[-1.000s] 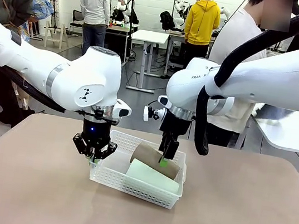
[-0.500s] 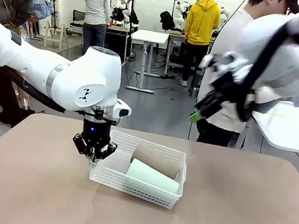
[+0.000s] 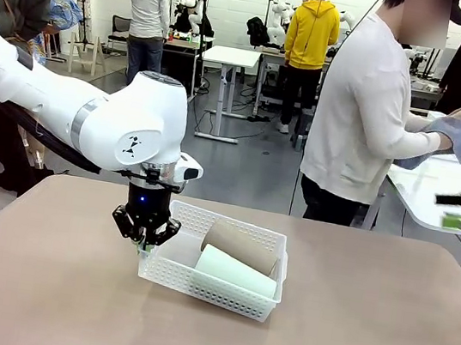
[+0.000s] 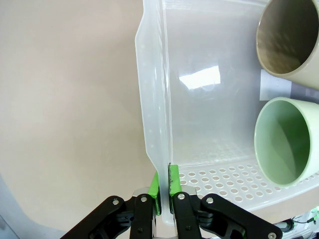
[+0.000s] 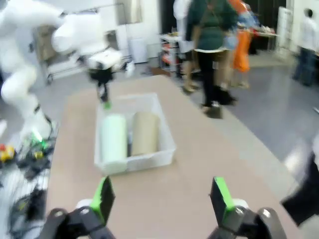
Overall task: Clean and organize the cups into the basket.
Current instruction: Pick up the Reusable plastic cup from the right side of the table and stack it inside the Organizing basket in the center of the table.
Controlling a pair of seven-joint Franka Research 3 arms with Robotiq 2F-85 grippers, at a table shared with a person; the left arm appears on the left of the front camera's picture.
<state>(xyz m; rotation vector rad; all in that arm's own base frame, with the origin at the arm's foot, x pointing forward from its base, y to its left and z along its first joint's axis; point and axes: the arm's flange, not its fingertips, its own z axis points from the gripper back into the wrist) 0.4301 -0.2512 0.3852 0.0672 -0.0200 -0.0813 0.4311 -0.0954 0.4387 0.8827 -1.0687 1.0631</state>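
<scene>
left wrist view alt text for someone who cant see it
The left gripper is shut on the side wall of the white basket, green pads pinching it. Inside lie a tan cup and a mint green cup, open mouths toward the camera.

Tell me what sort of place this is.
Probably a robotics lab or workshop: the left gripper pinches the basket by its rim on a table, white workbenches stand behind, and several people work standing.
</scene>
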